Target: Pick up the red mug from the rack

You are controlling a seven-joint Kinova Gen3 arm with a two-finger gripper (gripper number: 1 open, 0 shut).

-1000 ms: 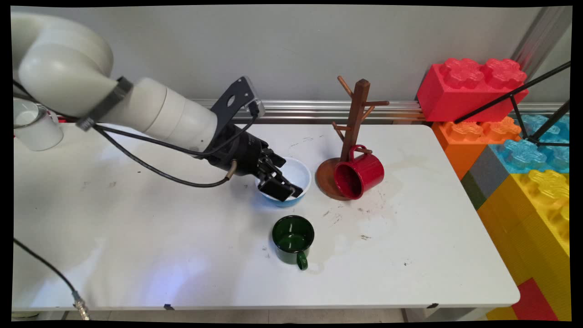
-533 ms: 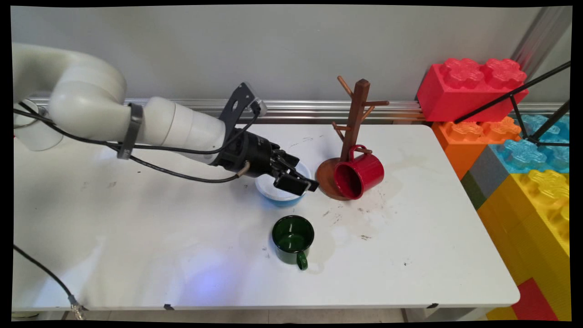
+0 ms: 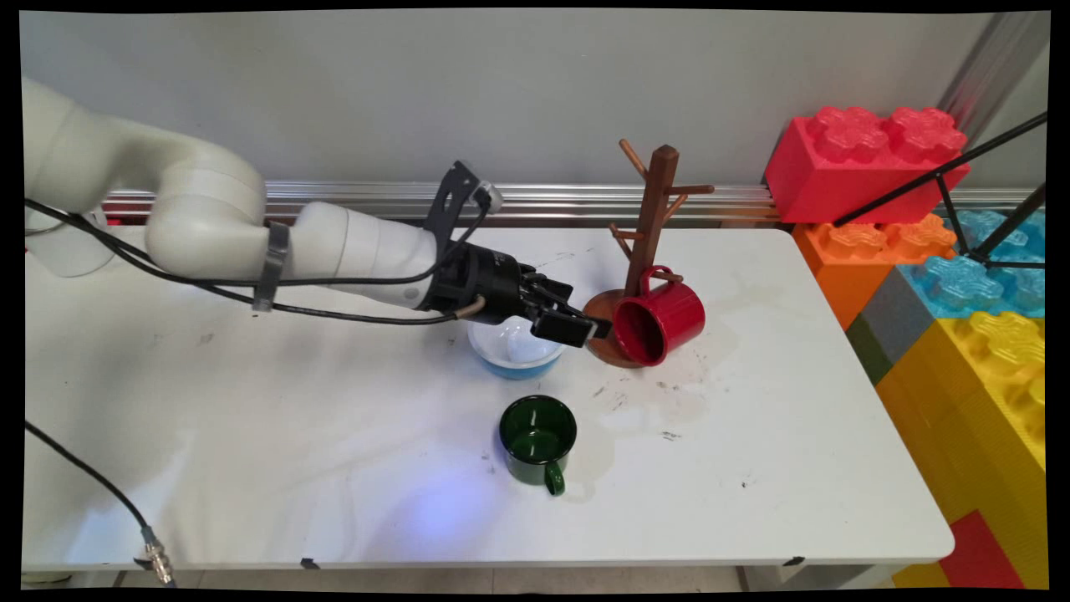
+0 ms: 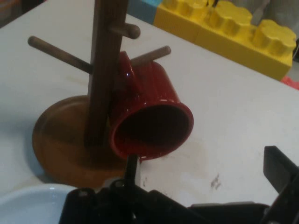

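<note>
Red mug (image 3: 659, 322) sits right of centre in the main view. It's tipped over on its side with the mouth facing lower left. The handle looks hooked round a low peg of the wooden mug tree (image 3: 654, 209), and the rim rests on the tree's round base (image 3: 595, 334). In the hand view it fills the middle of the frame, with the dark opening pointing nearly straight back at the camera and the post just left of it.

The gripper (image 3: 592, 328) comes in slanting down from the left. Its tips are over the left edge of the base, just beside the mug's mouth. I can't say if anything is actually touching there, but it looks like a small gap. The fingers (image 4: 132, 169) are spread wide with nothing between them. One shows low near the rim in the hand view and the other is way off at the lower right.

It's pretty tight in there: post and pegs on one side of the mug, base underneath, and the handle is caught on that peg.

The white bowl with the blue outside (image 3: 514, 351) is right under the wrist, left of the base. The green mug (image 3: 537, 436) stands upright below the bowl with its handle toward the bottom of the frame, clear of everything. Both are on the white table (image 3: 251, 401). Big toy bricks (image 3: 861, 159) are stacked along the right side.
</note>
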